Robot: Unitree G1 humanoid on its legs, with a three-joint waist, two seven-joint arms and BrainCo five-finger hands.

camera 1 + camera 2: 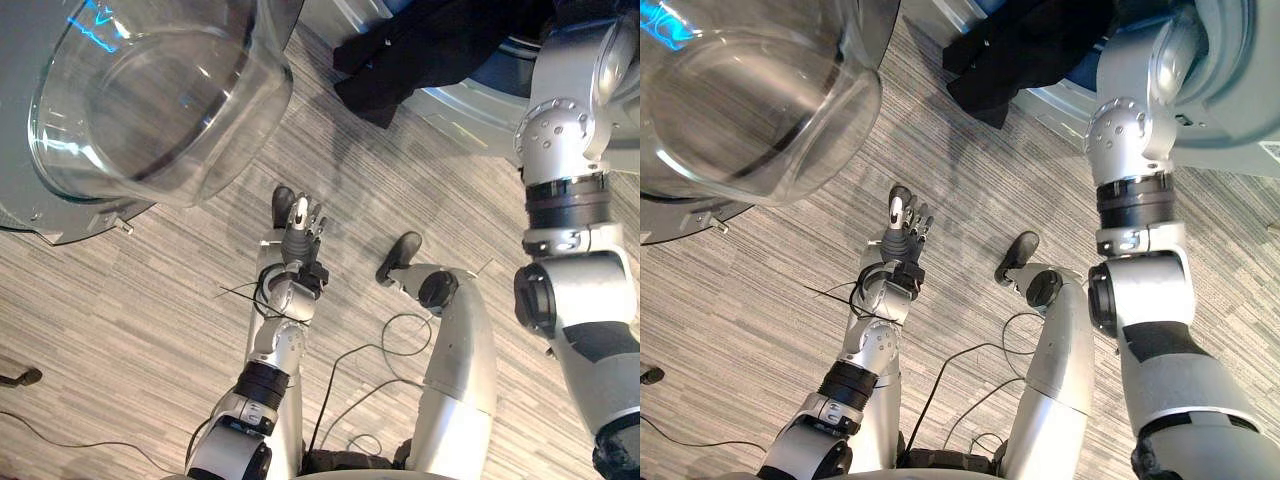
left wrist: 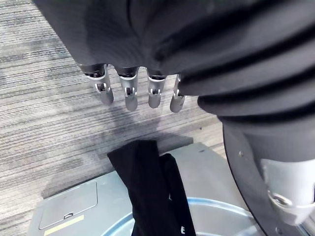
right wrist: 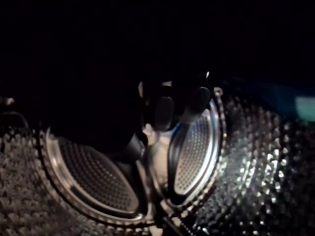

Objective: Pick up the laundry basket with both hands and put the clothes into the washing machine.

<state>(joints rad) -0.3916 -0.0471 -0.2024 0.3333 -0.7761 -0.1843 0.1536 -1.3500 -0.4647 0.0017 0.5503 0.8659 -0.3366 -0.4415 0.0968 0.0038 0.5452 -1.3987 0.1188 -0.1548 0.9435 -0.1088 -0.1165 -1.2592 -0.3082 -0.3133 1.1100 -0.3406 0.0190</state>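
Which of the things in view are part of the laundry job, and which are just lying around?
Job: black garment draped over the rim of the washing machine; its open glass door; drum, right hand inside; left hand, open above the carpet.
Lying about: small dark object on the carpet's left edge, unidentifiable.

The washing machine (image 2: 74,211) has a smooth satin-grey shell, a door (image 1: 160,90) of clear glossy glass and a drum (image 3: 197,142) of bright perforated metal. Over its opening hangs soft, matt black cloth (image 1: 420,50); the floor (image 1: 150,330) before it is rough striped carpet.
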